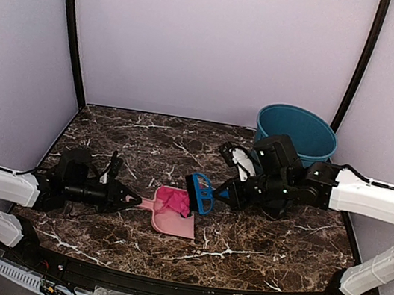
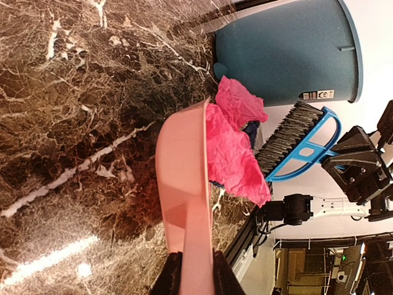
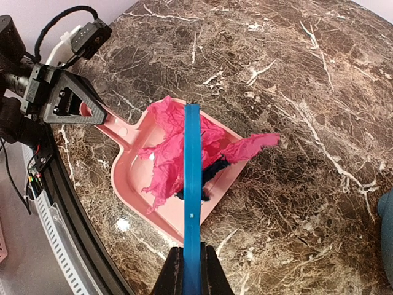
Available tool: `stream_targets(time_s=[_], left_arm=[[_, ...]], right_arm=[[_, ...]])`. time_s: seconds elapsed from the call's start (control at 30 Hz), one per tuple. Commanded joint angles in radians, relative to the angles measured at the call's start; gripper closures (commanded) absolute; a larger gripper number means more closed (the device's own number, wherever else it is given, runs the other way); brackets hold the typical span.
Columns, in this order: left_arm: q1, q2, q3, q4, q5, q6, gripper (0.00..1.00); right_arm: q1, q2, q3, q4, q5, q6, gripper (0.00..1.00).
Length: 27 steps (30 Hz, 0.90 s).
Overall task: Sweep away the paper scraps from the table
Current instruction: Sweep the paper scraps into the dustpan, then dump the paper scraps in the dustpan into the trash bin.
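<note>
The paper scraps (image 1: 173, 201) are a crumpled magenta heap with a dark piece under it, lying in the pale-pink dustpan (image 1: 173, 223) on the table (image 1: 257, 241). My left gripper (image 1: 131, 199) is shut on the dustpan's handle (image 2: 198, 246). My right gripper (image 1: 223, 193) is shut on the blue hand brush (image 1: 201, 192), whose bristles (image 2: 285, 138) stand at the pan's open lip. In the right wrist view the brush (image 3: 192, 184) crosses over the scraps (image 3: 166, 153), and one pink strip (image 3: 252, 146) hangs past the lip onto the marble.
A teal bin (image 1: 297, 130) stands at the back right, just behind my right arm. The table's black rim (image 1: 181, 285) runs along the near edge. Lilac walls close the back and both sides.
</note>
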State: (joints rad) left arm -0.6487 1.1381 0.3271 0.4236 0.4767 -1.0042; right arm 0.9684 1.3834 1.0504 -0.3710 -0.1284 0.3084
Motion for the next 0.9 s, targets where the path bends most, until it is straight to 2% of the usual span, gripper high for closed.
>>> stream_targets(time_s=[0.0, 0.33, 0.57, 0.87], left_arm=[[0.0, -0.004, -0.047, 0.173, 0.059, -0.06, 1.0], [-0.002, -0.031, -0.043, 0.371, 0.093, -0.13, 1.0], [-0.002, -0.042, -0.024, 0.395, 0.071, -0.144, 1.0], [-0.002, -0.043, 0.039, 0.373, 0.046, -0.153, 1.0]], right_arm=[[0.005, -0.037, -0.021, -0.006, -0.023, 0.005, 1.0], [0.005, -0.121, -0.009, -0.025, -0.059, -0.013, 1.0], [0.005, -0.211, 0.06, -0.046, -0.102, -0.028, 1.0], [0.004, -0.315, 0.117, -0.19, 0.044, -0.026, 1.0]])
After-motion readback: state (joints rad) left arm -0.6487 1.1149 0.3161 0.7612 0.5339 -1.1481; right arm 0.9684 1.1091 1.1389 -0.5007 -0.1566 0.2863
